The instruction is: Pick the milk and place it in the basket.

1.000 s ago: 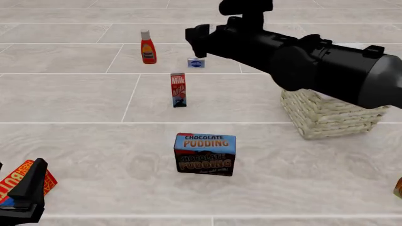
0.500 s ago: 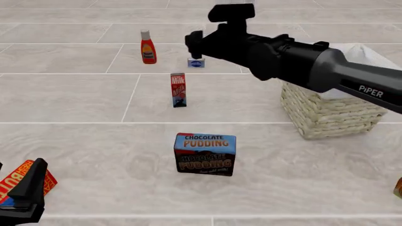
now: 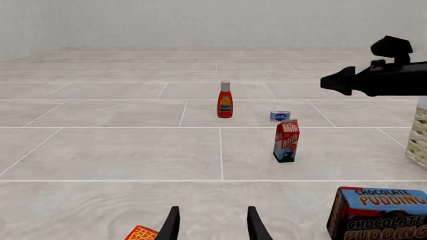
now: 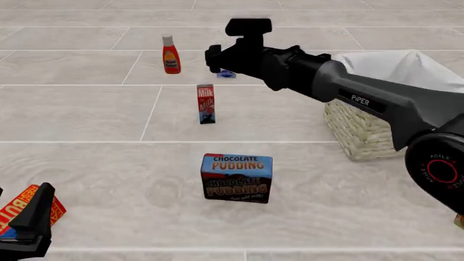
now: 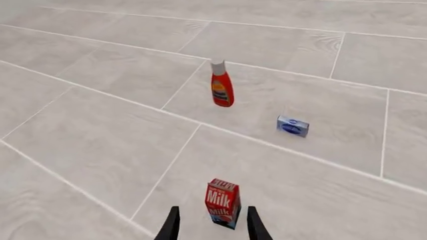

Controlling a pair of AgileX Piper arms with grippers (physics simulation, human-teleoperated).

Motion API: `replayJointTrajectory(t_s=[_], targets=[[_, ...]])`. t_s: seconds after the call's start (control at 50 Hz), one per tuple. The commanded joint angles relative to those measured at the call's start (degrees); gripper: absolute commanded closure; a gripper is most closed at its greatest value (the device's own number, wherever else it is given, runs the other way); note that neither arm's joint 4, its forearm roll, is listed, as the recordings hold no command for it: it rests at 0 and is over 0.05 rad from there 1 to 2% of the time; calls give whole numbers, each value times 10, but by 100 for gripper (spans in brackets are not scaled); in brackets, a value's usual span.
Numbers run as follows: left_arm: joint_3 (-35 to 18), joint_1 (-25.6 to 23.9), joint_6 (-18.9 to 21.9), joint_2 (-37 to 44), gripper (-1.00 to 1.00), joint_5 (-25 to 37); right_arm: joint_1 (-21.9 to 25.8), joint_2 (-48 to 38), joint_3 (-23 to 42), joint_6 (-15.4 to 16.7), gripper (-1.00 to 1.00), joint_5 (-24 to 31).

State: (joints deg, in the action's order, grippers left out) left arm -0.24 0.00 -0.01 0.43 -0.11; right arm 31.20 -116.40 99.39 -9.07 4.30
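Since a second ago the right arm has stretched out further from the table's right side, and its right tool now hangs above and a little beyond the milk; the arm's body still hides part of the basket, whose white cloth lining shows. Nothing on the table has shifted.

That tool's fingers stand parted and empty, with the carton framed just ahead of them in the right wrist view. The milk stands upright near the table's middle, well apart from the basket at the right side, with the red sauce bottle and a small blue packet toward the far edge and the chocolate pudding box nearer the arms.

To grasp well, I judge the tool should descend straight, centred on the narrow carton, and close low enough not to tip it.

The left tool rests near the near-left corner, open and empty, beside an orange packet.
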Motion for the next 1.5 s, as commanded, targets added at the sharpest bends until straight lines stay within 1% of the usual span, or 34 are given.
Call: replayJointTrajectory(t_s=[0.02,0.1,0.14,0.26,0.42,0.52,0.62,0.8,0.86,1.04,1.32,1.4,1.5], targets=[[0,0,0,0,-100,0,-9,-61,63,-5,-100,18],[0,0,0,0,-100,0,-7,-77,81,-3,-100,21],[0,0,0,0,-100,0,-7,-84,90,4,-100,23],[0,0,0,0,-100,0,-2,-127,141,-7,-100,44],[0,0,0,0,-100,0,2,-164,180,-15,-100,56],[0,0,0,0,-100,0,0,-186,213,-14,-100,74],[0,0,0,0,-100,0,-2,-216,260,-21,-100,99],[0,0,0,0,-100,0,-2,-257,313,-29,-100,123],[0,0,0,0,-100,0,0,-285,352,-37,-100,146],[0,0,0,0,-100,0,1,-327,416,-40,-100,177],[0,0,0,0,-100,0,-2,-432,587,-52,-100,267],[0,0,0,0,-100,0,-2,-453,617,-59,-100,283],[0,0,0,0,-100,0,-1,-462,625,-61,-100,287]])
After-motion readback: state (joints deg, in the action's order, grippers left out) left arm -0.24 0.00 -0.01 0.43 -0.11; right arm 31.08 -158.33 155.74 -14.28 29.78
